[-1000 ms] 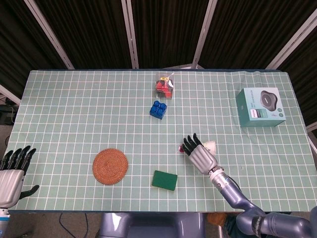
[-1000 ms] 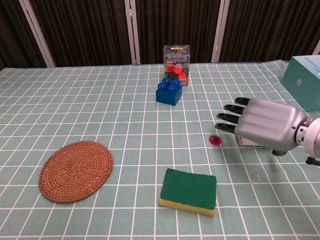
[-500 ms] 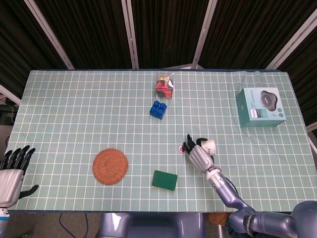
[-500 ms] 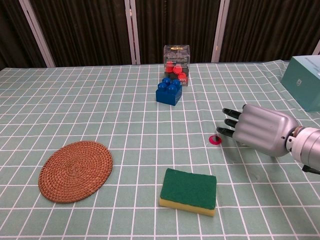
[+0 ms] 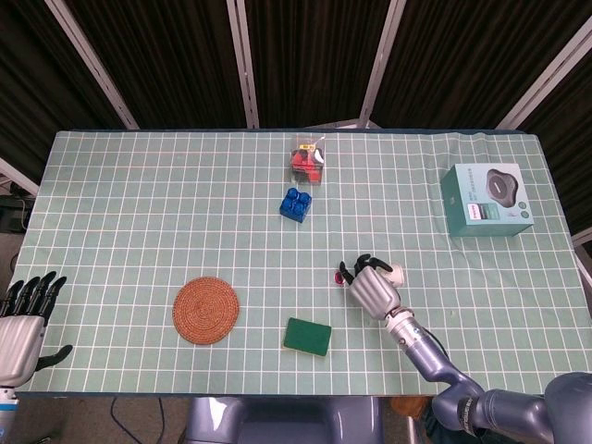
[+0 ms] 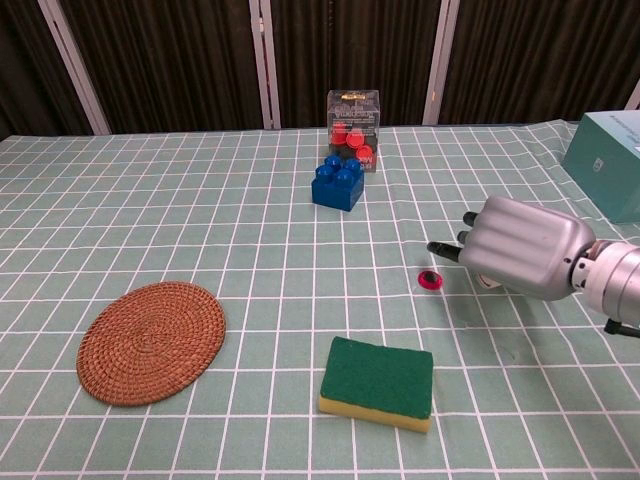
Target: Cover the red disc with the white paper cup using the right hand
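The small red disc [image 5: 337,276] lies flat on the checked tablecloth, just left of my right hand [image 5: 372,287]. That hand's fingers are curled around the white paper cup [image 5: 392,274], which shows at the hand's right side, low over the table. In the chest view the right hand [image 6: 520,246] hides nearly all of the cup, and its dark fingertips [image 6: 440,248] hang just above and right of the red disc [image 6: 429,280]. My left hand [image 5: 23,317] rests off the table's front left corner, fingers spread, holding nothing.
A green sponge [image 5: 307,337] lies near the front edge, left of my right arm. A round woven coaster [image 5: 206,310] sits further left. A blue brick [image 5: 296,204] and a clear box of red pieces [image 5: 308,160] stand behind. A teal carton [image 5: 487,199] is far right.
My right hand's fingers have curled in from straight around the cup. The hand has turned and edged slightly toward the disc. The left hand has not moved.
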`<state>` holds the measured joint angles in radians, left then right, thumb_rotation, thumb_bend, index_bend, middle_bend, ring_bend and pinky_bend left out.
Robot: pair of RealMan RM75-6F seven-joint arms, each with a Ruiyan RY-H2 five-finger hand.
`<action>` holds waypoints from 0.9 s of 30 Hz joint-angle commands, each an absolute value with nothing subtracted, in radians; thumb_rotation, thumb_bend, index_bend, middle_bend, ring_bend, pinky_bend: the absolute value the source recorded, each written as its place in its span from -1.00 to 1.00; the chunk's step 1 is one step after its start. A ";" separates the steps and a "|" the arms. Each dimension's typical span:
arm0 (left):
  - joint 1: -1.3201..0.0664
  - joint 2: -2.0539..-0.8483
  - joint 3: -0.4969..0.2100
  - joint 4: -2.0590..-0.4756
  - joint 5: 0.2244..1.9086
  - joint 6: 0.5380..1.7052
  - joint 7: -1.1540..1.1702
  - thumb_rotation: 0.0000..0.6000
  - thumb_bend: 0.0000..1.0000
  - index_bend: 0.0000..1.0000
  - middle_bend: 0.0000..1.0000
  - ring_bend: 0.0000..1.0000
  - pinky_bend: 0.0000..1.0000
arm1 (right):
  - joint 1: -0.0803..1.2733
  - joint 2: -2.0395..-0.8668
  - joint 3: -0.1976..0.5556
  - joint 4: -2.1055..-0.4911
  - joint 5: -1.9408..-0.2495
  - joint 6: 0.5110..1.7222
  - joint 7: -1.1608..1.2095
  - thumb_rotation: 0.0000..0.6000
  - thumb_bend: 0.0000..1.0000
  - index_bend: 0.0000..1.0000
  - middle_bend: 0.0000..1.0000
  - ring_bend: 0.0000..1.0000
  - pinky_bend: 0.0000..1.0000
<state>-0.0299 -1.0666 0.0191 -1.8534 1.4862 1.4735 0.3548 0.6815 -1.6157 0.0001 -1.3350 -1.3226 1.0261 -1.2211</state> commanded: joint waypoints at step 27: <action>-0.041 -1.061 0.020 -1.859 1.462 1.447 0.347 1.00 -1.00 -1.00 -1.00 -1.00 -1.00 | 0.726 -1.699 0.255 -1.364 -1.228 1.029 -0.233 1.00 -0.56 -0.76 -0.15 -0.40 0.27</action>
